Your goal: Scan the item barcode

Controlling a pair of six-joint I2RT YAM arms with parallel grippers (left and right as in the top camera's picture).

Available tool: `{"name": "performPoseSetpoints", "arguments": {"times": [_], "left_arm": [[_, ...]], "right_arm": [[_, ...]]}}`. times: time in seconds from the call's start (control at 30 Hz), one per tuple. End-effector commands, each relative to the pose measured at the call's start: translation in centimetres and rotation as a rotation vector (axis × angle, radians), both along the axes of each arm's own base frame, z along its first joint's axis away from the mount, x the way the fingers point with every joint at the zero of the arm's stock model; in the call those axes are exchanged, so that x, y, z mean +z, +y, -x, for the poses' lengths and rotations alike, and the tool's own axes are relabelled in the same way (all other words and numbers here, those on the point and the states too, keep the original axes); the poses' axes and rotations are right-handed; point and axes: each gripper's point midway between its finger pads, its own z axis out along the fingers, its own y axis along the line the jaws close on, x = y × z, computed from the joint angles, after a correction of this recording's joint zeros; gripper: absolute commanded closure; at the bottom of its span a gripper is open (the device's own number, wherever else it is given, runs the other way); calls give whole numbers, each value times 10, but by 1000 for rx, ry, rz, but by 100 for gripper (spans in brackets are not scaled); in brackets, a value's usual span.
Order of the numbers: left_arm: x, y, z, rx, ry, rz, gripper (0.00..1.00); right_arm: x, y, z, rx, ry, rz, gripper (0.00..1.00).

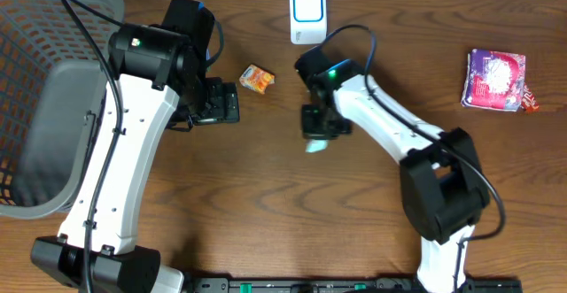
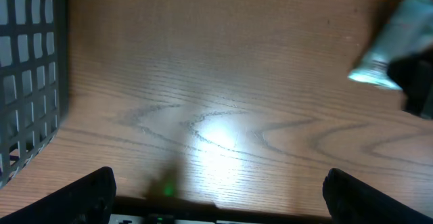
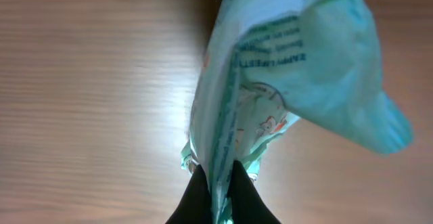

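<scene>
1. Right arm: the base sits at the near right edge of the worktop (image 1: 257, 222). The white forearm reaches up and leftward to mid-worktop, and the wrist is bent so the right claw (image 1: 317, 123) points down.
2. Right claw state: the fingers (image 3: 238, 193) are pinched tight on one crimped end of the pale green packet (image 3: 298, 68). No gap shows between them beyond the film.
3. Packet position: it extends straight out ahead of the right claw's tips, with its printed face turned toward the wrist camera. From overhead only a pale corner (image 1: 315, 146) shows, just below the claw. I cannot tell whether it touches the worktop.
4. Left arm: the long white link runs from the near left corner up to a dark elbow. The left claw (image 1: 215, 104) points down, to the right of that elbow, over bare wood.
5. Left claw state: spread wide with nothing between the fingers (image 2: 91, 193). The packet (image 2: 389, 45) lies ahead and to its right, well apart.
6. A white-and-blue device (image 1: 307, 14) stands beyond the right claw, at the far edge.
7. An orange snack packet (image 1: 258, 79) lies between the two claws, toward the far side.
8. A purple packet (image 1: 494, 80) lies far to the right of the right claw.
9. A grey basket (image 1: 40, 27) sits behind the left arm.
</scene>
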Motion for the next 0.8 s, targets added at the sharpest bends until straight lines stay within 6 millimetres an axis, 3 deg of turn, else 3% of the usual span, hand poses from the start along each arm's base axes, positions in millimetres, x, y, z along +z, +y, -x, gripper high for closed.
{"name": "performPoseSetpoints", "arguments": {"times": [0.0, 0.2, 0.4, 0.47, 0.63, 0.73, 0.77], "left_arm": [[0, 1, -1, 1, 0, -7, 2], [0, 1, -1, 1, 0, -7, 2], [0, 1, -1, 1, 1, -7, 2], [0, 1, -1, 1, 0, -6, 2], [0, 1, -1, 1, 1, -7, 2], [0, 1, -1, 1, 1, -6, 2], [0, 1, -1, 1, 1, -7, 2]], "right_arm": [[42, -38, -16, 8, -162, 210, 99], [39, -81, 2, -106, -165, 478, 99], [2, -82, 20, -78, -112, 518, 99], [-6, -78, 28, -67, -75, 507, 87], [0, -65, 31, -79, -53, 431, 72], [19, -67, 24, -84, -59, 418, 48], [27, -69, 21, -78, -62, 414, 32]]}}
